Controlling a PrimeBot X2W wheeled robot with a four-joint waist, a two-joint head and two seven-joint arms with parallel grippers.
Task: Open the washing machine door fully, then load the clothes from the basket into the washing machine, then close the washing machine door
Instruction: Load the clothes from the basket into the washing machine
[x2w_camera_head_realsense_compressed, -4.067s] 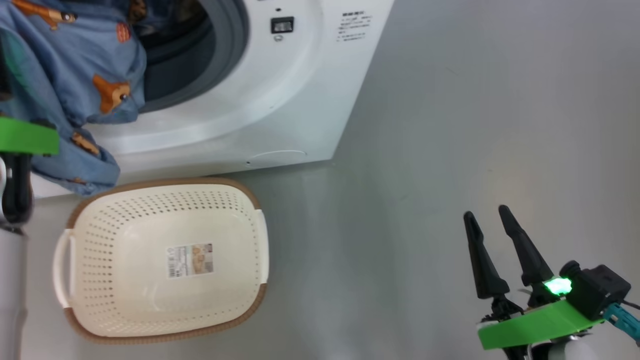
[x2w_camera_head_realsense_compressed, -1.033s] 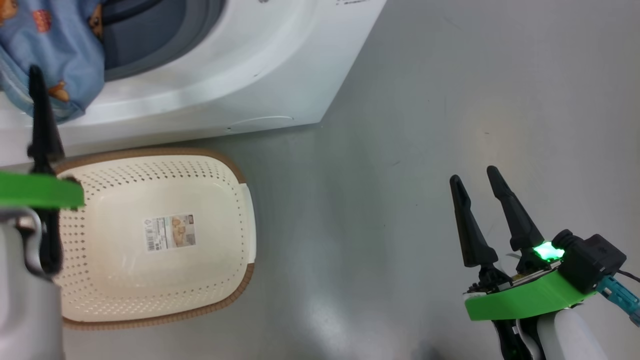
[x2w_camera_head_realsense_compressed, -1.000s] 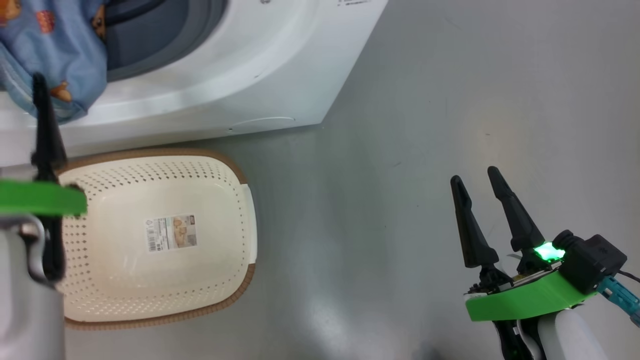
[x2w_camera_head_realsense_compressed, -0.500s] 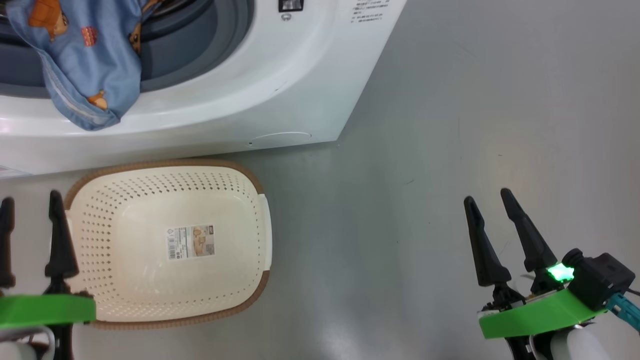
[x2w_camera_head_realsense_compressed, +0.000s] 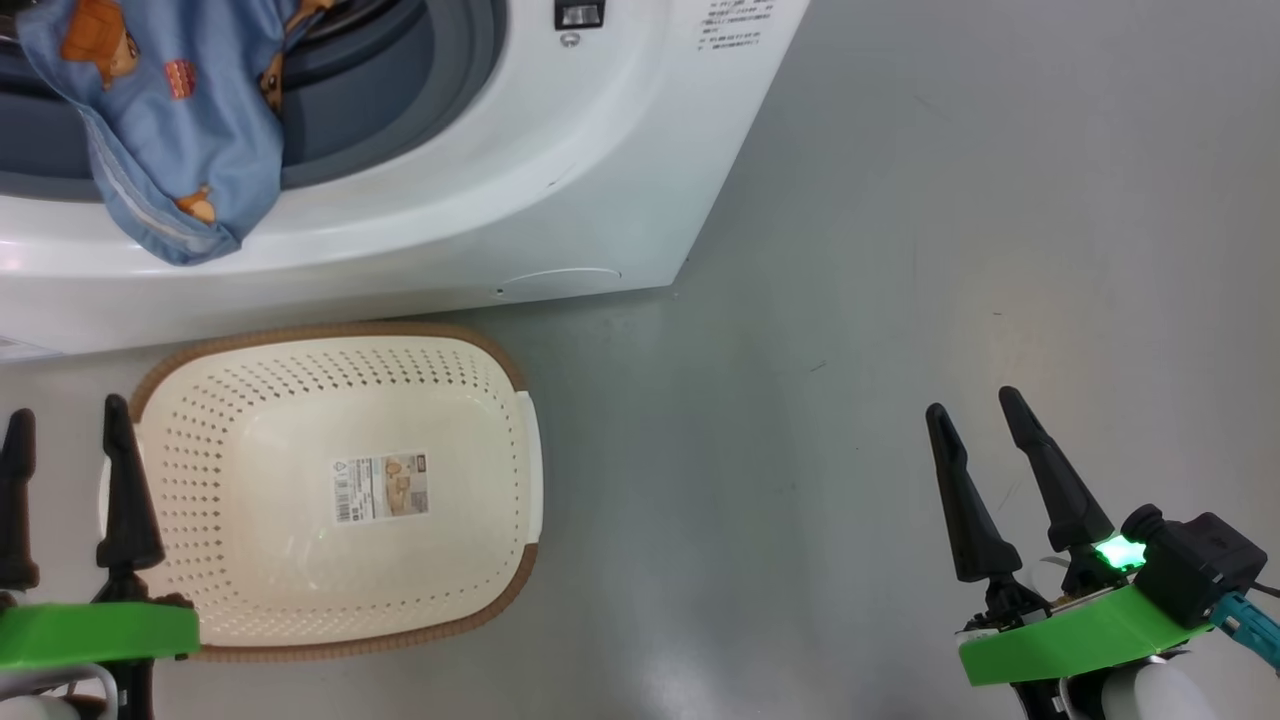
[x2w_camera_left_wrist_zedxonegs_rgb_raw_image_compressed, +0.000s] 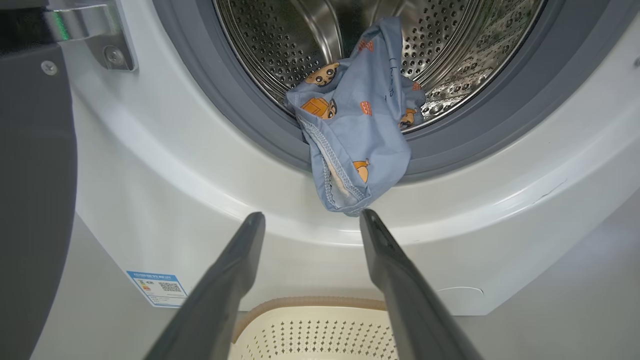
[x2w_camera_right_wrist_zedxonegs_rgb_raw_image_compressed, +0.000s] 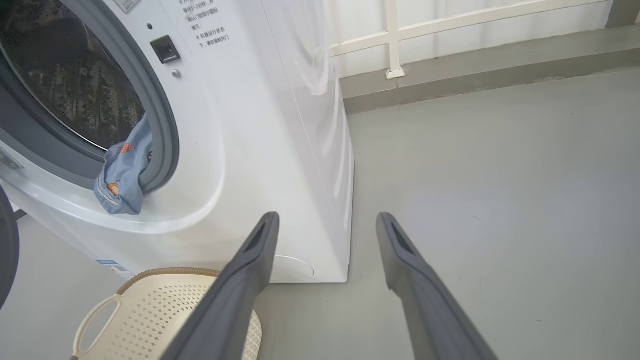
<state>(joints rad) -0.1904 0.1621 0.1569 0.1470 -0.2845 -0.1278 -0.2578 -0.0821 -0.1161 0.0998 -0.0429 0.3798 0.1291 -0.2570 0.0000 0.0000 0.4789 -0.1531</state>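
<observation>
Loading stage, seen from the robot's own cameras. The light blue garment (x2w_camera_left_wrist_zedxonegs_rgb_raw_image_compressed: 355, 135) lies draped over the grey gasket (x2w_camera_left_wrist_zedxonegs_rgb_raw_image_compressed: 235, 110) of the washing machine (x2w_camera_head_realsense_compressed: 520, 200), its upper part inside the steel drum (x2w_camera_left_wrist_zedxonegs_rgb_raw_image_compressed: 270, 45) and its hem hanging out over the white front. This is probably because it was dropped at the lip and not carried deep enough. The basket (x2w_camera_head_realsense_compressed: 300, 395) stands empty on the floor (x2w_camera_head_realsense_compressed: 850, 250), just in front of the machine and below the opening. The left gripper (x2w_camera_head_realsense_compressed: 67, 410) hovers beside the basket's left handle, fingers spread and grasping nothing, aimed at the hanging hem. The right gripper (x2w_camera_head_realsense_compressed: 972, 400), likewise spread and empty, waits well apart over bare floor. The washing machine door (x2w_camera_left_wrist_zedxonegs_rgb_raw_image_compressed: 30, 200) stands swung open at the left. The hem crossing the gasket would likely be pinched on closing, and the basket lies in the path of a low approach.
</observation>
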